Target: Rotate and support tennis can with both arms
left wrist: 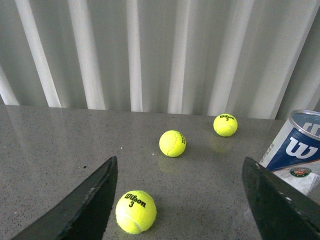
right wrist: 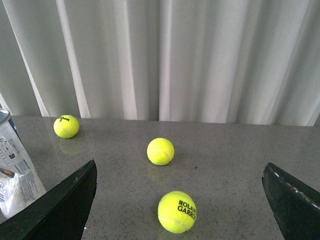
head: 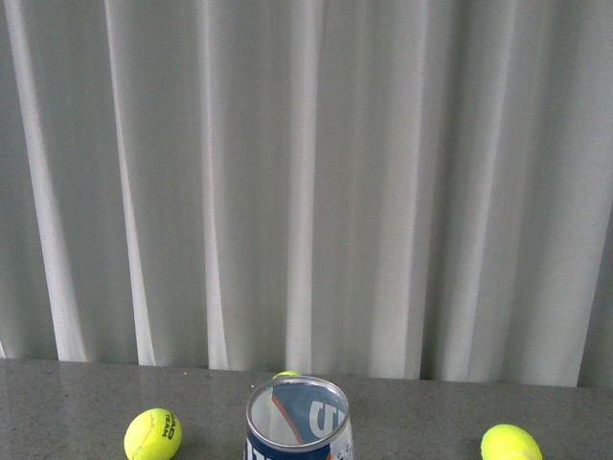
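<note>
With both pincers wide and empty, the left pincer point(left wrist: 180, 200) and right pincer point(right wrist: 180, 200) should close squarely on the upright tennis can point(head: 297, 422), bottom center, avoiding balls.

The tennis can point(head: 297, 420) stands upright on the grey table point(head: 67, 402), with bare tabletop on both flanks before a yellow ball point(head: 153, 433) to one side and another ball point(head: 510, 444) farther off on the other. Ahead of the left gripper point(left wrist: 180, 200) (jaws spread wide) a Wilson ball point(left wrist: 135, 211) lies between the fingers. The right gripper point(right wrist: 180, 200), equally wide, has a Roland Garros ball point(right wrist: 177, 211) in its gap, with a curtain point(head: 306, 182) closing off the table's far edge.
</note>
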Robot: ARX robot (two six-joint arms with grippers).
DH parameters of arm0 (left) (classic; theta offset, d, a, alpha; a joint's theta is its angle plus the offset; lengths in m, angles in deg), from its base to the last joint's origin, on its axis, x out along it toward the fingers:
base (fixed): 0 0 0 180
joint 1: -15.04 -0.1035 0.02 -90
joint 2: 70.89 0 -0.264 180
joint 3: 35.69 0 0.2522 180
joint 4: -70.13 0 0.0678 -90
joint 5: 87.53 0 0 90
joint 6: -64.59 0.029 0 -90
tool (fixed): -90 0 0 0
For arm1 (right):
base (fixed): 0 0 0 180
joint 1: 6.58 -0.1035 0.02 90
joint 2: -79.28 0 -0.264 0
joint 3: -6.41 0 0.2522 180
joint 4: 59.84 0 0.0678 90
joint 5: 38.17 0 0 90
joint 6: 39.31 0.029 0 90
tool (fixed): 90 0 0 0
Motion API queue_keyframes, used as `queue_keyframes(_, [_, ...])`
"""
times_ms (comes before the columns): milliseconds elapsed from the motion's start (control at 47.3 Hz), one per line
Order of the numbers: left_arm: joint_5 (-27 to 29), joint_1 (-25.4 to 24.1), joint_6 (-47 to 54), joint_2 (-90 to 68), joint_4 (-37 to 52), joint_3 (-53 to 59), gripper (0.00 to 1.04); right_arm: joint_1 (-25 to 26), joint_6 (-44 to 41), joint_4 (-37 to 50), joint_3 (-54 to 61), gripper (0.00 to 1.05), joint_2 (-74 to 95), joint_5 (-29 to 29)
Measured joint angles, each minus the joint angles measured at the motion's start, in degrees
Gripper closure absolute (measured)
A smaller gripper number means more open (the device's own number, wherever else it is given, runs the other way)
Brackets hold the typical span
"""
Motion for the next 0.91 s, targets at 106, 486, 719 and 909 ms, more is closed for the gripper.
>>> queue_keyframes(106, [0.0,0.0,0.0,0.0,0.0,0.0,0.10,0.0,0.0,0.0,0.0,0.07,0.0,0.0])
queue_keyframes(486, [0.0,0.0,0.1,0.0,0.0,0.0,0.07,0.0,0.0,0.0,0.0,0.07,0.0,0.0])
queue_keyframes(719, [0.0,0.0,0.1,0.0,0.0,0.0,0.07,0.0,0.0,0.0,0.0,0.07,0.0,0.0])
queue_keyframes(909, [0.0,0.0,0.1,0.0,0.0,0.0,0.07,0.0,0.0,0.0,0.0,0.07,0.0,0.0])
